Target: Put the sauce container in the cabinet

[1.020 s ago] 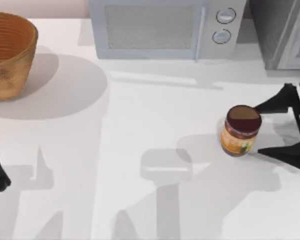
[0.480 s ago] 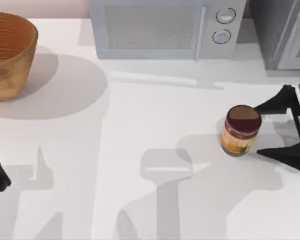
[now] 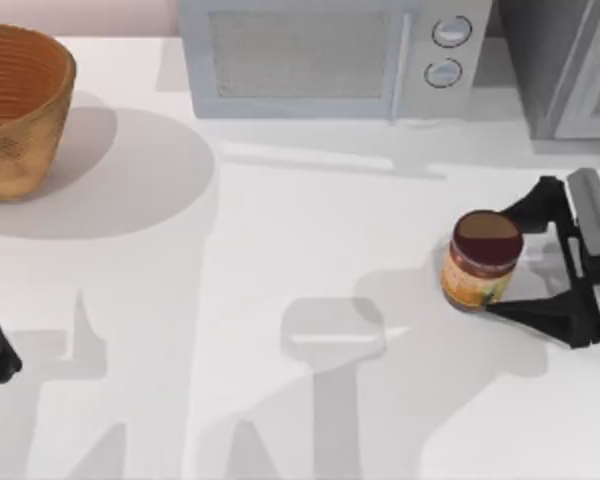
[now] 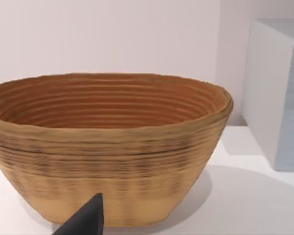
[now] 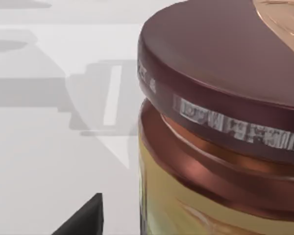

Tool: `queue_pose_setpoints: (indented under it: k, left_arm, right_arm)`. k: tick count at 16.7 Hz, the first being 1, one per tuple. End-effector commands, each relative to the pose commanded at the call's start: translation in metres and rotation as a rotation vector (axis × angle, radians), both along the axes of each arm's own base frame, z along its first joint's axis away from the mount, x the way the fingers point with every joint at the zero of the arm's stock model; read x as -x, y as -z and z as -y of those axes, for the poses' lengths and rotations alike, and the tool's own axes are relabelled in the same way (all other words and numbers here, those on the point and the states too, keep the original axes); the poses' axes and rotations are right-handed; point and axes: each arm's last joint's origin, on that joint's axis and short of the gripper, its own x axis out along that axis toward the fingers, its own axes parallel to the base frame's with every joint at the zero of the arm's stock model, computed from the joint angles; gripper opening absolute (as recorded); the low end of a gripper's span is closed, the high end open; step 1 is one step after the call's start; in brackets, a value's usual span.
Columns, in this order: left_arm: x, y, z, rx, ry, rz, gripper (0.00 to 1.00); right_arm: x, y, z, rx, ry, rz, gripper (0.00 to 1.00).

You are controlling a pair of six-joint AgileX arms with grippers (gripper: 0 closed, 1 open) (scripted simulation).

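Since a second ago your right gripper [image 3: 508, 254] has slid in toward the sauce container [image 3: 482, 262], so its spread fingers now straddle the jar, one on the microwave [image 3: 330, 58] side and one on the near side, not yet clamped. That jar stands upright on the table [image 3: 280, 300], in front of the microwave's knobs and short of the cabinet [image 3: 565, 60], so you look ready to close; your left arm sits parked nearer the woven basket [image 3: 15, 110], fingers unclear
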Motion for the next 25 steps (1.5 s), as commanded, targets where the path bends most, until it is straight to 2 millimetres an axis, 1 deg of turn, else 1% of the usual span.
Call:
queue_pose_setpoints:
  k: [4,8,14,25]
  left_arm:
    - [0.0,0.0,0.0,0.0,0.0,0.0,1.0]
    - [0.0,0.0,0.0,0.0,0.0,0.0,1.0]
    - [0.0,0.0,0.0,0.0,0.0,0.0,1.0]
    - [0.0,0.0,0.0,0.0,0.0,0.0,1.0]
  right_arm:
    - [0.0,0.007,-0.018,0.0,0.002,0.004,1.0]
    - [0.0,0.003,-0.031,-0.001,0.0,0.0,1.0]
    - [0.001,0.002,-0.035,-0.001,0.0,-0.001,1.0]
    - [0.001,0.002,-0.035,-0.001,0.0,-0.001,0.17]
